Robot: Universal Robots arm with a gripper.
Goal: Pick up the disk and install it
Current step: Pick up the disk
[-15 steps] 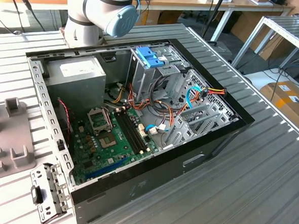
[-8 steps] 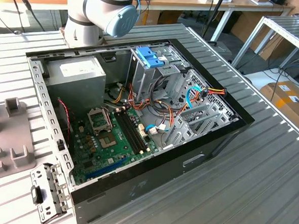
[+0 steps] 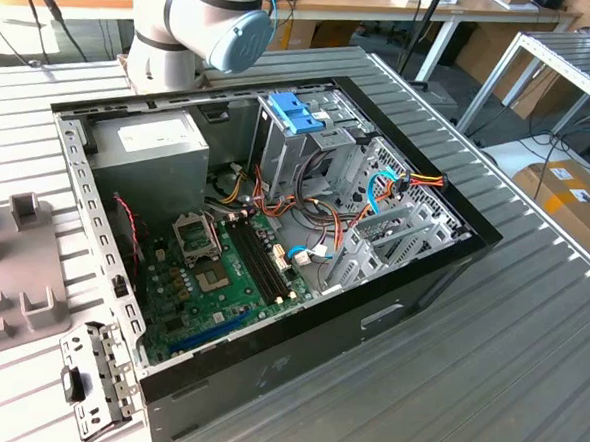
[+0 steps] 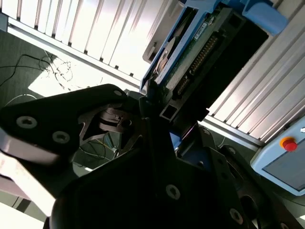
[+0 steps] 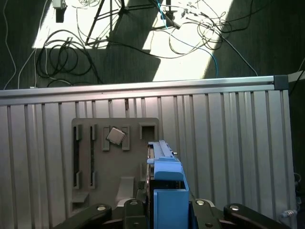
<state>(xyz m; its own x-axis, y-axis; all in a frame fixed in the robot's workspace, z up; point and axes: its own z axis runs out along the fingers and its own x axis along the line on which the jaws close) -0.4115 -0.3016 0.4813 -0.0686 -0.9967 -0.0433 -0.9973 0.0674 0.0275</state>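
The disk [image 5: 165, 177] stands on edge in my gripper [image 5: 167, 210], its light blue carrier bracket facing the first wrist view. It hangs above the ribbed metal table, over the edge of a grey fixture tray [image 5: 95, 162]. In the second wrist view the disk [image 4: 200, 43] shows its green circuit board and connector side, framed in blue, and the dark gripper [image 4: 157, 107] is shut on its near end. The open computer case [image 3: 297, 351] lies on the table in the exterior view, with a metal drive cage [image 3: 324, 158] inside.
A blue latch piece [image 3: 295, 111] sits atop the drive cage. The arm's base [image 3: 187, 24] stands behind the case. The grey tray holds a processor chip [image 5: 115, 136]. Cables lie on the floor beyond the table edge [image 5: 143, 88]. A pendant with a red button [image 4: 288, 143] lies nearby.
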